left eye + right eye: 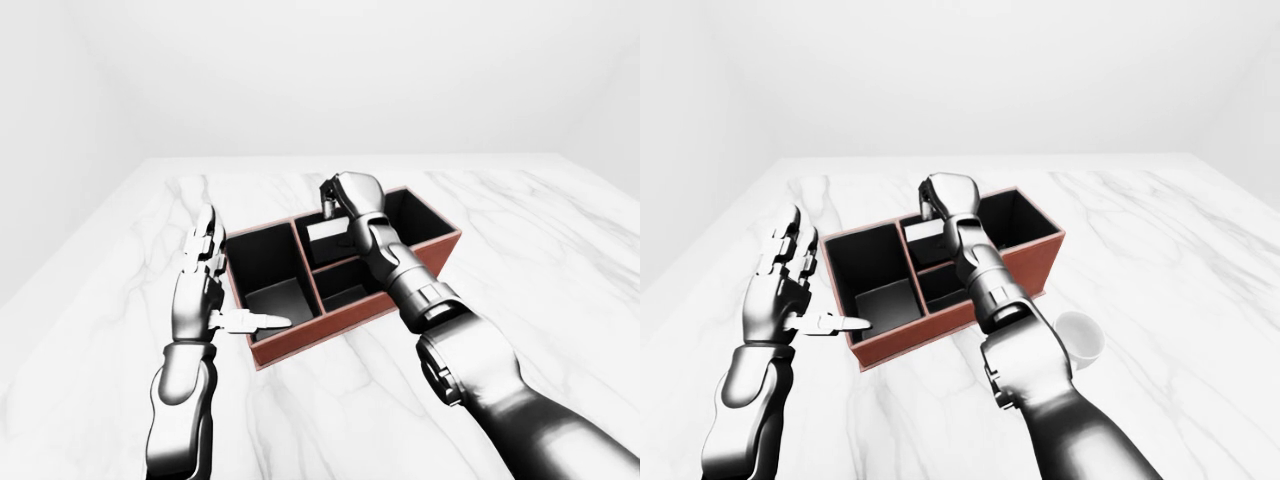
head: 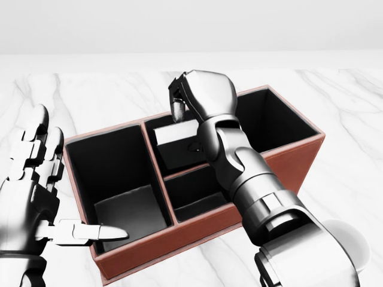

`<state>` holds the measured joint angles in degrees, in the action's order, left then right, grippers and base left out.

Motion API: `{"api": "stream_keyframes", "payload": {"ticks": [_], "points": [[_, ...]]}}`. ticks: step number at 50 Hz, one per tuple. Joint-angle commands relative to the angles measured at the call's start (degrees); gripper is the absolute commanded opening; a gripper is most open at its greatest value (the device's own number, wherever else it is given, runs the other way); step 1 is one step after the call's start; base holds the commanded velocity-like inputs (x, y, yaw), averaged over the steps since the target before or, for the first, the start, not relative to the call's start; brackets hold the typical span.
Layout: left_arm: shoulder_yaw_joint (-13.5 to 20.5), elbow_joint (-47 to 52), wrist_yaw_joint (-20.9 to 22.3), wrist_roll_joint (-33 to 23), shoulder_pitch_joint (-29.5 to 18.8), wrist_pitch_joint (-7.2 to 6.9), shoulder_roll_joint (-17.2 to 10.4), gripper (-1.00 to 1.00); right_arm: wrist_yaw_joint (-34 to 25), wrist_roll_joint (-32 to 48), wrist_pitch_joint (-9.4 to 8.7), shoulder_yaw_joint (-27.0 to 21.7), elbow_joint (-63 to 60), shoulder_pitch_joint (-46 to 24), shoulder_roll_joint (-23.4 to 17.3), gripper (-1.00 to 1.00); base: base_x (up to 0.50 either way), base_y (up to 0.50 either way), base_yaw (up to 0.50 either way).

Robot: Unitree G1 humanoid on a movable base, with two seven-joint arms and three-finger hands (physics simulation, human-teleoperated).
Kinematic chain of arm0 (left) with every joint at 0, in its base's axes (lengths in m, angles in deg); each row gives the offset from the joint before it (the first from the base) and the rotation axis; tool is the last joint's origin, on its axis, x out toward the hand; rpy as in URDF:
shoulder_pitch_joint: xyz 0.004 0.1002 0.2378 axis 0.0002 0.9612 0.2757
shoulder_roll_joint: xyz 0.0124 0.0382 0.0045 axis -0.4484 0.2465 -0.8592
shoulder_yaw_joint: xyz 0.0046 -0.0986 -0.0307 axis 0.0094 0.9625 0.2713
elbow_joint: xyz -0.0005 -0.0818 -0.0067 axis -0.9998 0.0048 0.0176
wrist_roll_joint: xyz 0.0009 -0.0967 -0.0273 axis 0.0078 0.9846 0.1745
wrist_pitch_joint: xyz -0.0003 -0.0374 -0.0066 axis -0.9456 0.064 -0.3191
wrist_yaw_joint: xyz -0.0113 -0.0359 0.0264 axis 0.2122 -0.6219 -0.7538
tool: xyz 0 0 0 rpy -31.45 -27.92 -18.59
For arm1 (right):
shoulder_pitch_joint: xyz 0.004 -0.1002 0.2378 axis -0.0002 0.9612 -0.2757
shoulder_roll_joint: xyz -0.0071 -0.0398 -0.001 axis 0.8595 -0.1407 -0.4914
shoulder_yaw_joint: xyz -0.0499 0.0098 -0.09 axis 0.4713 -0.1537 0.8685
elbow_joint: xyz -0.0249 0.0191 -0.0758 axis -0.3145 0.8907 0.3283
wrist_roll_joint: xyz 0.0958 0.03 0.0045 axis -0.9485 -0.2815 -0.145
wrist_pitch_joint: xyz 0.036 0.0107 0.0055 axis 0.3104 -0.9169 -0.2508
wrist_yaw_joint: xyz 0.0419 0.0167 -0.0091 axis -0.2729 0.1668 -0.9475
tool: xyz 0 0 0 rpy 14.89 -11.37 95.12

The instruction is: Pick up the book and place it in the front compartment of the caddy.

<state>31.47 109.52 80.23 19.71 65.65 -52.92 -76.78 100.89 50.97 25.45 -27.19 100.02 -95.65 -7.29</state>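
The caddy [image 2: 287,156] is a red-brown box with black compartments on the marble table. My right hand [image 2: 182,107] reaches over it from the lower right and is shut on the top edge of the book [image 2: 175,133], a dark book with a white edge. The book stands upright in the upper middle compartment, partly lowered in. My left hand [image 2: 57,185] is open and empty at the caddy's left end, fingers pointing up and thumb [image 2: 90,232] lying over the left compartment's rim.
A white cup [image 1: 1080,338] stands on the table [image 1: 560,250] right of my right forearm, near the caddy's lower right corner. The marble table runs to pale walls at the top and left of the eye views.
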Motion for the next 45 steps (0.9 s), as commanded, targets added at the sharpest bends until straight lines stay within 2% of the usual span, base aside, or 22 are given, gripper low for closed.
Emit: {"api": "stream_keyframes", "payload": {"ticks": [1, 28, 45], "points": [[-0.01, -0.27, 0.01, -0.03, 0.00, 0.00, -0.01, 1.00, 2.32, 1.59, 0.00, -1.03, -0.74, -0.38, 0.03, -1.00, 0.00, 0.00, 0.00], [-0.26, 0.22, 0.00, -0.27, 0.10, 0.00, 0.06, 1.00, 2.78, 1.29, 0.00, -0.88, -1.84, -0.20, 0.98, -1.00, 0.00, 0.00, 0.00], [-0.34, -0.45, 0.00, -0.34, 0.07, 0.00, 0.07, 1.00, 5.51, 2.89, 0.00, -0.44, 0.32, 0.20, 0.78, -1.00, 0.00, 0.00, 0.00]]}}
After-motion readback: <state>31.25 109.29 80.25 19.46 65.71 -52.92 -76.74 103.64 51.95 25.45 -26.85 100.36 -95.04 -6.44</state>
